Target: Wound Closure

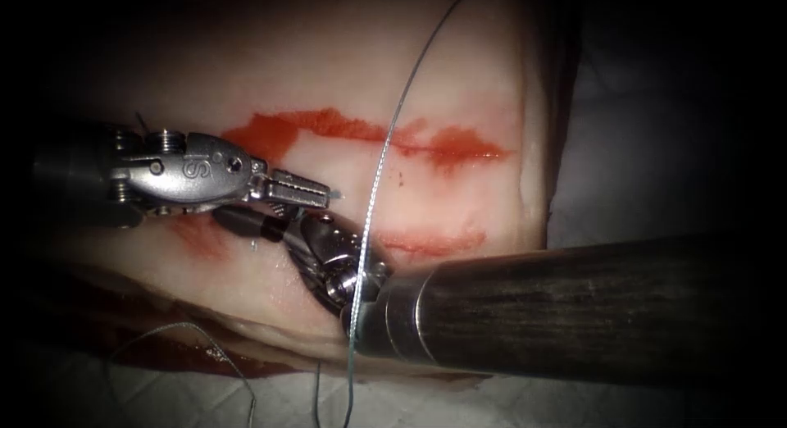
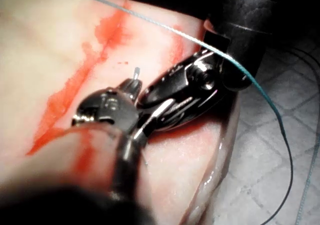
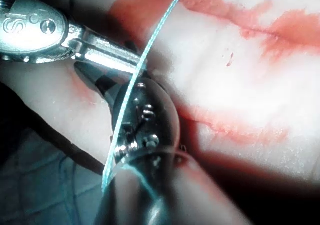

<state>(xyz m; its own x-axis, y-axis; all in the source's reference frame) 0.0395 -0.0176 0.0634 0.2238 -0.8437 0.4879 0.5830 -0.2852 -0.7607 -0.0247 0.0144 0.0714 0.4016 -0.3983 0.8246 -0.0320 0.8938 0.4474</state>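
The needle is hard to make out: a short bright tip (image 2: 136, 73) stands just past the left tool (image 1: 299, 190), which may be its point, though I cannot tell for sure, nor whether any of it sits in the tissue (image 1: 459, 84). The left tool's jaws look closed, with that small sliver at their end; whether they actually grip it is unclear. The right tool (image 1: 316, 235) lies just beneath the left tool, its tips reaching back beneath the left tool's wrist, and I cannot tell what they hold. The thread (image 1: 385, 149) runs from above the left tool's tips down across the right tool's wrist and off the near edge of the tissue, crossing the streak of red fluid (image 1: 361, 133) on its way. The left tool reaches level from the left; the right tool's shaft (image 1: 574, 309) comes from the right with its wrist bent up toward the left tool. The risk, in my judgement, is the thread draped over the right wrist: any movement could snag it and drag on the tissue.
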